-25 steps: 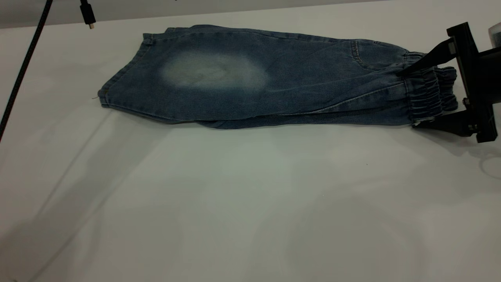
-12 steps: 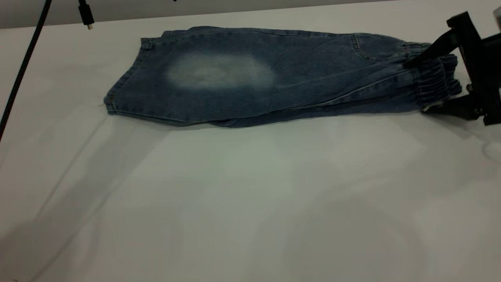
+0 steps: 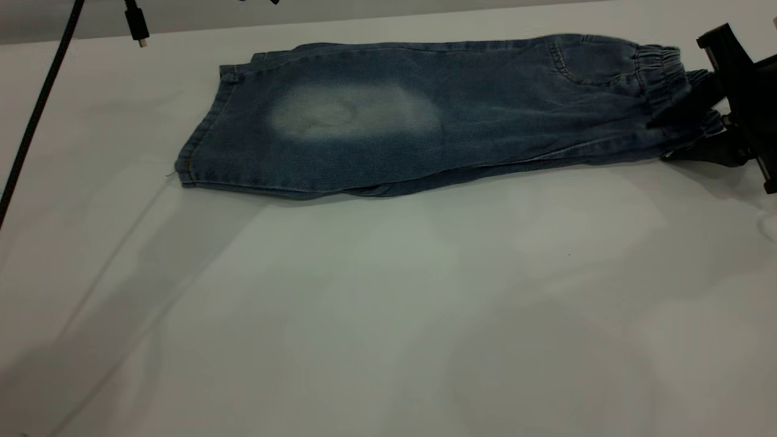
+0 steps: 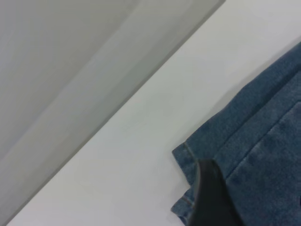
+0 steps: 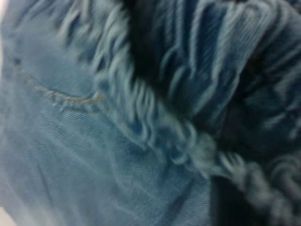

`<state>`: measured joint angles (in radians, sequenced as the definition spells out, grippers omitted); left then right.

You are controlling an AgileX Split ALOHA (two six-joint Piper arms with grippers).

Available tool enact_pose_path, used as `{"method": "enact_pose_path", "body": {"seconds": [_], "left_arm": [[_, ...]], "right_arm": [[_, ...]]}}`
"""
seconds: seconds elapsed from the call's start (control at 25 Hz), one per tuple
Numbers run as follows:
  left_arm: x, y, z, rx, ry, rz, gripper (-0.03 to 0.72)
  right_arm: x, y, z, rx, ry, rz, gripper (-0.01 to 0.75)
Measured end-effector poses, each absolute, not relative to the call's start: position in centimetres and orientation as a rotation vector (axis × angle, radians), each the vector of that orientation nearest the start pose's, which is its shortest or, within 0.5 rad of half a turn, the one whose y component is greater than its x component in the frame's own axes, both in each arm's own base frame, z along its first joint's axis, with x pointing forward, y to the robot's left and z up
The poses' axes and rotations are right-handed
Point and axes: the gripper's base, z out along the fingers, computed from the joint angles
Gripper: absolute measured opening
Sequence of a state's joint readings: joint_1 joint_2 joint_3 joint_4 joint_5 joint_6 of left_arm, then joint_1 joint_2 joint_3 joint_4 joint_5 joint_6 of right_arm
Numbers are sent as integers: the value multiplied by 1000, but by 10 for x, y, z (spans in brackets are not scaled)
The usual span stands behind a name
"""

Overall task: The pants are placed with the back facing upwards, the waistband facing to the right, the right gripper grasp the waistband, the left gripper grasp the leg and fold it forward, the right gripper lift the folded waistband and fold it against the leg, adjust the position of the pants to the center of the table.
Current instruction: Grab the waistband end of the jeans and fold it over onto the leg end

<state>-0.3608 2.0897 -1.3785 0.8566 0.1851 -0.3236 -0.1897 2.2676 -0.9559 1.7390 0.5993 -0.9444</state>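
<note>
Surface: white table (image 3: 388, 303) filled my exterior view, with a grey wall strip along its far edge.
Pants: I saw the pants (image 3: 425, 115) lying folded lengthwise at the far side of the table, a pale faded patch (image 3: 355, 112) facing up and the hem pointing left.
Waistband: the waistband (image 3: 661, 76) sat at the right end, gathered and slightly raised off the table.
Right gripper: the right gripper (image 3: 698, 121) was at the table's right edge, its fingers closing around the waistband; in my right wrist view the ruffled elastic and smooth denim filled nearly everything, so I judged it was being pinched, though the fingertips themselves were hidden by cloth.
Left gripper: the left gripper (image 4: 211, 202) showed only as one dark finger over the hem corner in my left wrist view; its jaws stood part open.
Cable: a black cable (image 3: 36, 109) hung at the far left.
</note>
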Motion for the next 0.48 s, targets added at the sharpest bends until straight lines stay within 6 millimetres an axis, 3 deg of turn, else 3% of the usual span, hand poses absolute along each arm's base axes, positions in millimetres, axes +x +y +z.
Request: {"method": "enact_pose_path", "body": {"seconds": [0.12, 0.36, 0.48], "left_arm": [[429, -155, 159, 941, 2121, 236, 403], [424, -173, 151, 983, 2106, 196, 403], [420, -187, 140, 1025, 2096, 161, 403]], "right_arm": [[353, -16, 19, 1151, 2476, 990, 87], [358, -13, 30, 995, 2473, 1035, 83], [366, -9, 57, 849, 2407, 1129, 83]]}}
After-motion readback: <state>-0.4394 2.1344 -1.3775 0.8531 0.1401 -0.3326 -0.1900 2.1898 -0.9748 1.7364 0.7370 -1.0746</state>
